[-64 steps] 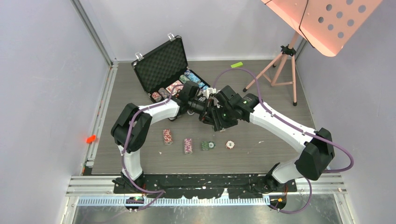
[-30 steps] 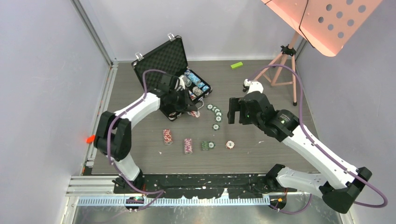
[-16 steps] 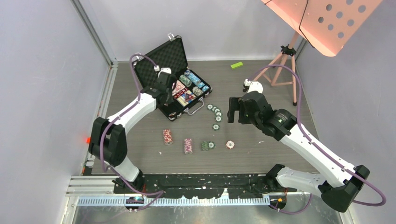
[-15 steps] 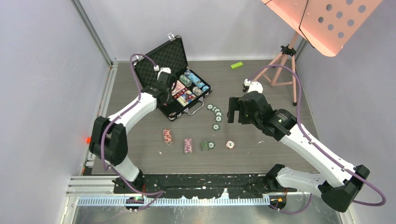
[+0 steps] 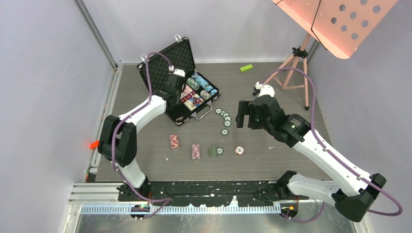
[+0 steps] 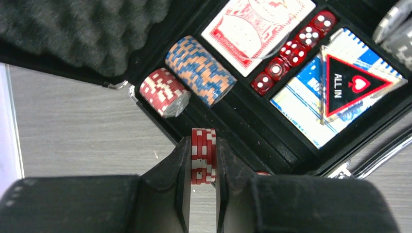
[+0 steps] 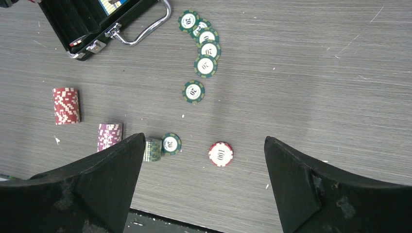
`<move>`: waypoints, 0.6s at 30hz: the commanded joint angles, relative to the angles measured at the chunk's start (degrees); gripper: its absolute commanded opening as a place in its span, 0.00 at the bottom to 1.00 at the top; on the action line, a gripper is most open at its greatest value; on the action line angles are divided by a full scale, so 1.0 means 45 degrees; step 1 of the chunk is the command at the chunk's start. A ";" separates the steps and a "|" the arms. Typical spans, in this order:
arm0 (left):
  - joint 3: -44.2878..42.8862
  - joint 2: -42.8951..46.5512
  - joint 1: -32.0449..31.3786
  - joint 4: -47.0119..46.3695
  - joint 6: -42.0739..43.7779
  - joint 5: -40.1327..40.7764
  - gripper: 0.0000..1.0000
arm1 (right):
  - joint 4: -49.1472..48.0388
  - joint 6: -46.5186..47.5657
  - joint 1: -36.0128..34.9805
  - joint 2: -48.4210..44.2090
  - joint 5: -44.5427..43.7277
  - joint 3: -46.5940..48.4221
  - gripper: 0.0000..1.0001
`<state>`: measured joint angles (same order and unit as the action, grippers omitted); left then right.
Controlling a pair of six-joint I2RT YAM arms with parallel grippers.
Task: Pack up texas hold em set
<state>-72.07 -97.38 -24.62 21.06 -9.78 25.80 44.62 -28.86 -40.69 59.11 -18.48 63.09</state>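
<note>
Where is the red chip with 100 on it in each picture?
Top external: the red 100 chip lies flat on the table, just right of a green chip.
Left wrist: not in it.
Right wrist: low, near the middle, right of the same green chip.
Shared landmark: the briefcase's silver handle, seen in all three.

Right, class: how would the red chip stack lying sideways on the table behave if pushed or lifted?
The red chip stack rests on its chip edges, so a sideways nudge would probably roll it. Its stripes look misaligned, suggesting loose chips that might scatter unless squeezed end to end.
</note>
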 commanded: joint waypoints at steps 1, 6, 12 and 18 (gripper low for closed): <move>0.0810 0.0350 0.0081 -0.1445 0.3201 -0.1841 0.00 | -0.0234 -0.0126 0.0039 -0.0338 0.0016 0.0225 1.00; 0.2127 0.0828 0.0078 -0.2372 0.4980 -0.4003 0.00 | -0.0189 -0.0073 0.0072 -0.0283 0.0088 0.0358 1.00; 0.1237 0.0007 0.0099 -0.0548 0.5317 -0.5657 0.00 | -0.0176 -0.0141 0.0057 -0.0402 0.0153 0.0306 1.00; 0.0488 -0.0801 0.0088 0.0552 0.5464 -0.6509 0.00 | -0.0073 -0.0232 0.0058 -0.0666 0.0111 0.0186 1.00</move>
<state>-66.06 -98.54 -24.49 19.62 13.04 1.93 44.97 -28.95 -40.62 58.46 -17.87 63.09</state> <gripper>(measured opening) 0.183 0.996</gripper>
